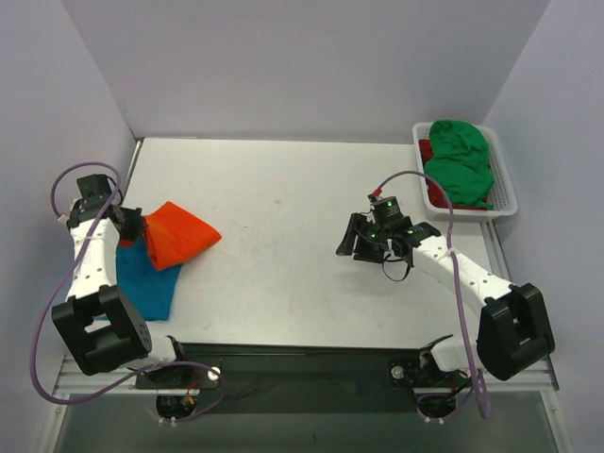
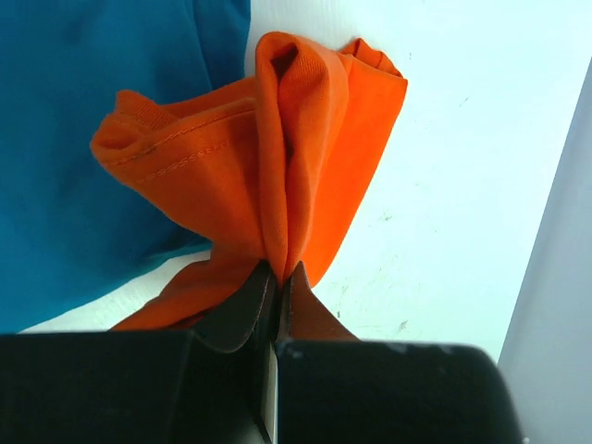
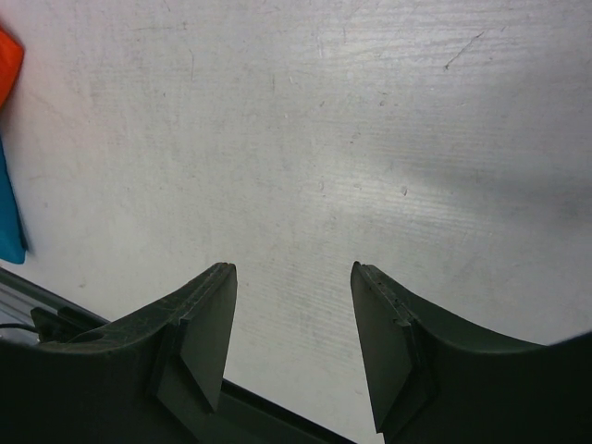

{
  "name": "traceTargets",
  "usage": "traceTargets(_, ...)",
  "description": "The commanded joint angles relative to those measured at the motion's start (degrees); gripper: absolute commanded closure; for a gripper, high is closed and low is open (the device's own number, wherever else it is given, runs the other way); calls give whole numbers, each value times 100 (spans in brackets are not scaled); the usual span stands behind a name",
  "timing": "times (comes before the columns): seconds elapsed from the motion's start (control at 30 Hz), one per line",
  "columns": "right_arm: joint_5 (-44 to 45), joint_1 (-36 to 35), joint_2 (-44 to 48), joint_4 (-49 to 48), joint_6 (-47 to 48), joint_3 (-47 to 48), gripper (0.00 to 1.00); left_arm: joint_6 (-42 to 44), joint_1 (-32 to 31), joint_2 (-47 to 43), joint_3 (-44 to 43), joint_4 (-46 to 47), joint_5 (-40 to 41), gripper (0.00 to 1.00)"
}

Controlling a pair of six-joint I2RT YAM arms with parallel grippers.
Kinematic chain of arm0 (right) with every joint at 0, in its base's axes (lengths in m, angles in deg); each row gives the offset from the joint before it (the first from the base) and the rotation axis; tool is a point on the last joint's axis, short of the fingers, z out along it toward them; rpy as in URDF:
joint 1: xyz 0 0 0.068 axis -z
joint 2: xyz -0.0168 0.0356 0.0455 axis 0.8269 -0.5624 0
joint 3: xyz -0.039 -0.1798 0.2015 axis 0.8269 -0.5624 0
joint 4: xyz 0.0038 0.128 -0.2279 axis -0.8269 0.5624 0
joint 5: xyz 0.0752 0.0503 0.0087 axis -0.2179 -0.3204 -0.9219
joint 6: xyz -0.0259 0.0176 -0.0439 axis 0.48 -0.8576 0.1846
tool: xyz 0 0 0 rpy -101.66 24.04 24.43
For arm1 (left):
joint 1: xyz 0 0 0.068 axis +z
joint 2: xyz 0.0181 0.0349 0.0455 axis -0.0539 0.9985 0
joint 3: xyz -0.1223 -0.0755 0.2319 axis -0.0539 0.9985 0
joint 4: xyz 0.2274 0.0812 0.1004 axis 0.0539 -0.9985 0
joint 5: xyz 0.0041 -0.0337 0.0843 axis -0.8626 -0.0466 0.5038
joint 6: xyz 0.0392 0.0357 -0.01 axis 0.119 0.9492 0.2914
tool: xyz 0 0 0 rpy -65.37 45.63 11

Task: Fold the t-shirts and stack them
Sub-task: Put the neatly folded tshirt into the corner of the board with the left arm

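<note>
Orange t-shirt [image 2: 310,139] bunches in soft folds, pinched by left pincer [image 2: 277,277].

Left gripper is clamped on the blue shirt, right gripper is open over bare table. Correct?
Not quite. The left gripper is shut on the orange shirt, as the left wrist view shows; the blue shirt lies beside it, ungripped. The right gripper is open over bare table.

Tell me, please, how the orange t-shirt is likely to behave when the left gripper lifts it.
Probably floppy: the orange t-shirt bunches into folds where the left gripper pinches it. Likely light, as one pinch holds it. It may drag the teal t-shirt it overlaps.
</note>
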Motion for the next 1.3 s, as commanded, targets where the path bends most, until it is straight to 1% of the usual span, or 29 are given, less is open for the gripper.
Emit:
traceTargets(0.0, 153, -52, 189, 202, -7, 84, 47, 169, 242, -137, -110, 120, -272, 100)
traceTargets(0.23, 161, -61, 145, 246, 54, 154, 47, 134, 638, -58, -364, 436, -527, 100)
traceTargets(0.43, 179, -61, 83, 352, 142, 242, 47, 90, 778, 294, -786, 462, -483, 100)
traceTargets(0.57, 214, -52, 92, 413, 186, 295, 47, 63, 875, 364, -849, 550, -518, 100)
traceTargets(0.67, 223, -52, 83, 440, 187, 313, 47, 54, 910, 251, -709, 559, -501, 100)
traceTargets(0.8, 214, -70, 118, 448, 186, 278, 47, 2, 990, -92, -323, 874, -395, 100)
traceTargets(0.93, 232, -61, 215, 457, 178, 216, 47, 28, 1025, -330, -190, 876, -325, 100)
traceTargets(1.0, 232, -70, 233, 457, 169, 198, 47, 37, 1068, -409, -155, 875, -158, 100)
traceTargets(1.27, 258, -70, 365, 527, 186, 146, 47, 142, 1104, -550, -23, 928, -202, 100)
